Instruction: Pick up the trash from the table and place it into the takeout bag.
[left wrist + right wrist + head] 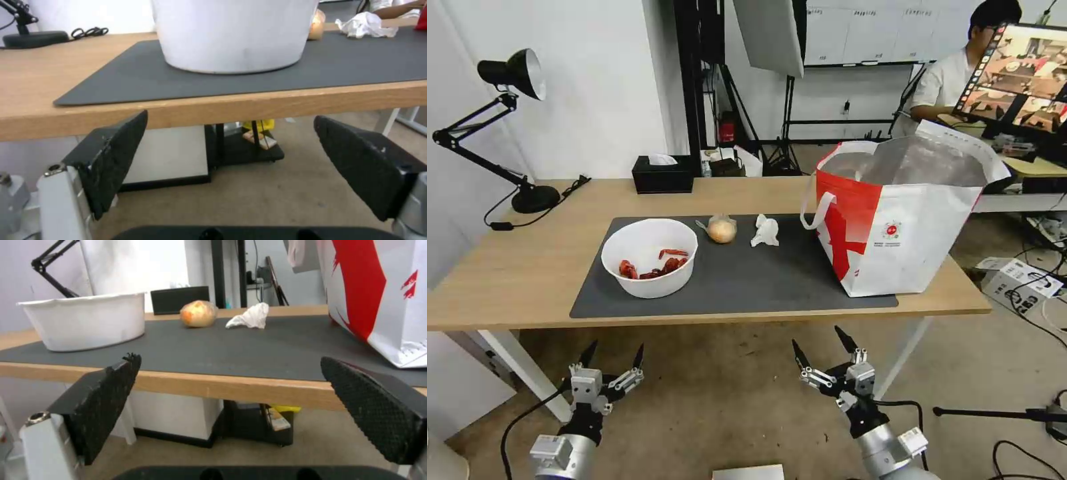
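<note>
The white round bowl [650, 257] is sitting on the left part of the dark grey mat [747, 280], holding a few red shell scraps [654, 265]. Just beside it, toward the back edge of the mat, the clear-wrapped orange-yellow lump [721, 229] is lying, and near that the crumpled white tissue [766, 231] is resting — the latter well apart from the bowl's rim. At the mat's right end the takeout bag [897, 220] is standing upright with its foil-lined mouth gaping open, one white strap handle [816, 208] drooping down its red side. All of this is resting on the light-wood table [527, 267]; a black tissue box [662, 174] and a black desk lamp [500, 127] are standing along the far side.

Below the table's near edge, both arms are hanging over the floor. The left hand [613, 357] is pointing up toward the bowl with its fingers spread wide and gripping nothing — the right hand [823, 347] is likewise spread wide and empty, in front of the gap between the tissue and the bag.
</note>
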Robot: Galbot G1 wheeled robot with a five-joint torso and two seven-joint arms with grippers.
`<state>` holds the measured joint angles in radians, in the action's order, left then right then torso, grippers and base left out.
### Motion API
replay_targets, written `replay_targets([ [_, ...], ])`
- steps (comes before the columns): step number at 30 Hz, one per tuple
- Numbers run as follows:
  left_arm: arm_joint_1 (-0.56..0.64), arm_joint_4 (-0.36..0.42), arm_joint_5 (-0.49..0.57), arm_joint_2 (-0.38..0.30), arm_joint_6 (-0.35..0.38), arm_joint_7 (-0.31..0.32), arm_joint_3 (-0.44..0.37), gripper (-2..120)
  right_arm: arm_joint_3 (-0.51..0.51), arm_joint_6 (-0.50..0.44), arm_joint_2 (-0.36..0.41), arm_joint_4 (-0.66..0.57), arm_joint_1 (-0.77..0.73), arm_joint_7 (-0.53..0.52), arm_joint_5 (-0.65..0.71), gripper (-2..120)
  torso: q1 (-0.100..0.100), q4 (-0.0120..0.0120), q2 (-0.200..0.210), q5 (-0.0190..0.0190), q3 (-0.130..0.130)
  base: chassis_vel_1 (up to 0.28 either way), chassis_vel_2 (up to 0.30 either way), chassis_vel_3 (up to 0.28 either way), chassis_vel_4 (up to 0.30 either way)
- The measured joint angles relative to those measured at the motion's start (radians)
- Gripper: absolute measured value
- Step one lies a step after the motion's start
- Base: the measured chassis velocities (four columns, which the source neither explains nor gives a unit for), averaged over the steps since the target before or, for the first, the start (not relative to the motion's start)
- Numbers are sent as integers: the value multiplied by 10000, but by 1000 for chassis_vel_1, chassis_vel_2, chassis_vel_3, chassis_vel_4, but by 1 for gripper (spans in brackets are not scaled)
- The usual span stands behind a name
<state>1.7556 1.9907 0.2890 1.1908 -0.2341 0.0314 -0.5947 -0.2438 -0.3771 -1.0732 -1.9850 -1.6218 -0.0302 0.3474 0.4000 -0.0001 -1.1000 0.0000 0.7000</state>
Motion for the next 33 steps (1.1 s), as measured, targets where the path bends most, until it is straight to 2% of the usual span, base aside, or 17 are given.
replay_targets([
  [7,-203,-68,-34,-66,-34,-5,45,100,266,227,2,-212,320,-46,-44,100,0,-2,0,-1,0,0,0,0,0],
  [12,-433,-128,174,-235,-294,-6,50,100,1166,1074,558,-578,2255,-355,27,100,1,2,0,-2,1,0,0,0,0],
  [14,-477,-145,258,-246,-344,-15,49,100,1366,1220,674,-575,2595,-407,116,100,1,1,1,-2,1,0,0,0,0],
  [18,-523,-156,397,-274,-397,-29,36,100,2272,1589,884,-113,4015,-634,398,100,1,0,1,0,1,0,0,0,0],
  [24,-549,-215,459,-264,-431,-35,-1,100,3838,2336,701,953,6781,-1304,816,100,2,3,1,-2,2,0,0,0,0],
  [25,-549,-215,459,-264,-431,-35,-1,100,3838,2336,701,953,6781,-1304,816,100,2,3,1,-2,2,0,0,0,0],
  [28,-548,-243,465,-256,-447,-27,-8,100,4540,3299,451,1538,8018,-2040,924,100,2,2,2,-3,2,0,0,0,0],
  [33,-446,-197,514,-277,-249,-30,-72,100,5134,4237,10,2382,9192,-2784,1266,100,2,3,2,-2,2,0,0,0,0],
])
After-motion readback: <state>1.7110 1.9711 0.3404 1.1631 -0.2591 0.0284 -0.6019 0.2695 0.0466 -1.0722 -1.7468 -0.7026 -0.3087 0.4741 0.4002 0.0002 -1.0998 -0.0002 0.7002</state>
